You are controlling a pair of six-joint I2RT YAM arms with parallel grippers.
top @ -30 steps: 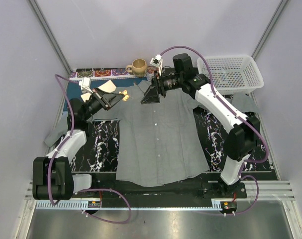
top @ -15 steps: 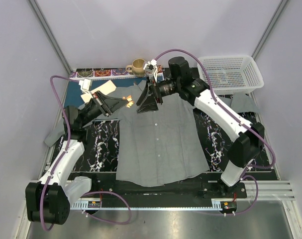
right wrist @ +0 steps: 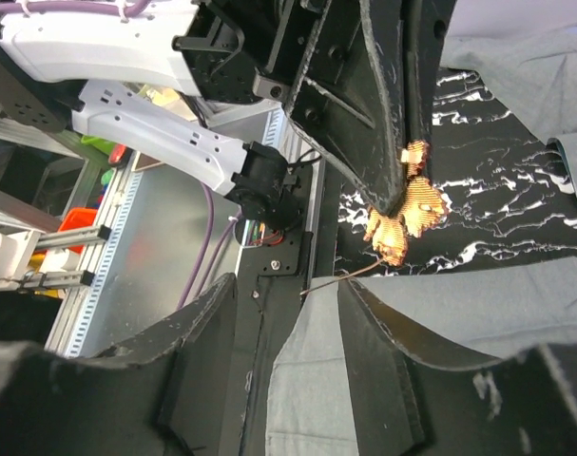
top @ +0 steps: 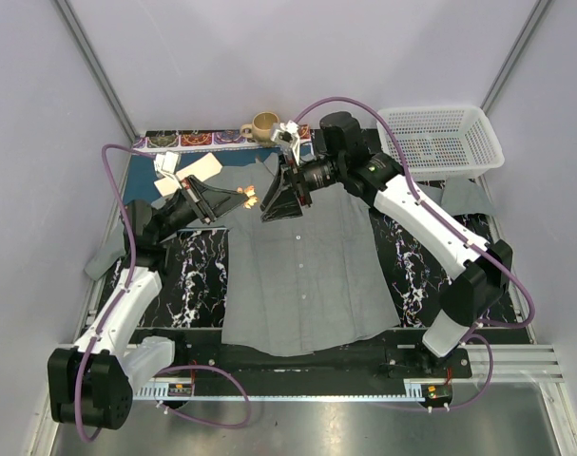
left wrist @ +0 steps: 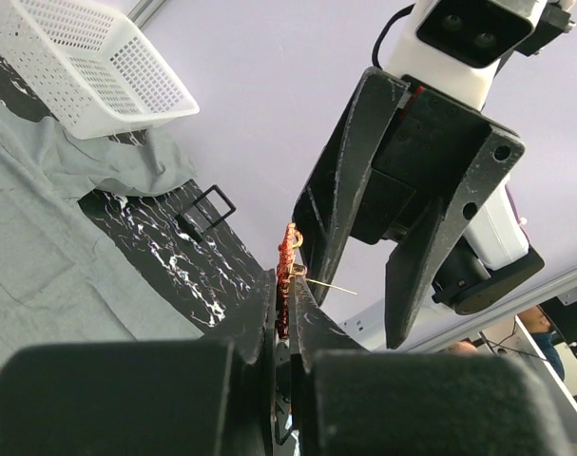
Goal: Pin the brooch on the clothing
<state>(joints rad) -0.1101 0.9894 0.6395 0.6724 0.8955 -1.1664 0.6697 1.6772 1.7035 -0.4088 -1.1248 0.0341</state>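
The brooch (top: 249, 196), a tiny orange-red flower-like ornament, is pinched edge-on in my shut left gripper (top: 244, 196) above the shirt's collar area. In the left wrist view the brooch (left wrist: 288, 258) stands between the fingertips of the left gripper (left wrist: 287, 281), its thin pin pointing right. My right gripper (top: 272, 201) faces it, open. In the right wrist view the brooch (right wrist: 406, 211) hangs just ahead of the right gripper (right wrist: 290, 288), and its pin's free end reaches into the gap between the jaws. The grey shirt (top: 302, 271) lies flat on the table.
A white basket (top: 442, 139) stands at the back right and shows as a basket (left wrist: 90, 66) in the left wrist view. A tan mug (top: 263, 124) sits at the back. Black marbled mats (top: 187, 275) flank the shirt. Pale cards (top: 199, 168) lie at the back left.
My right gripper has swung left toward the brooch and its jaws have narrowed. My left gripper has carried the brooch right, up to the right gripper.
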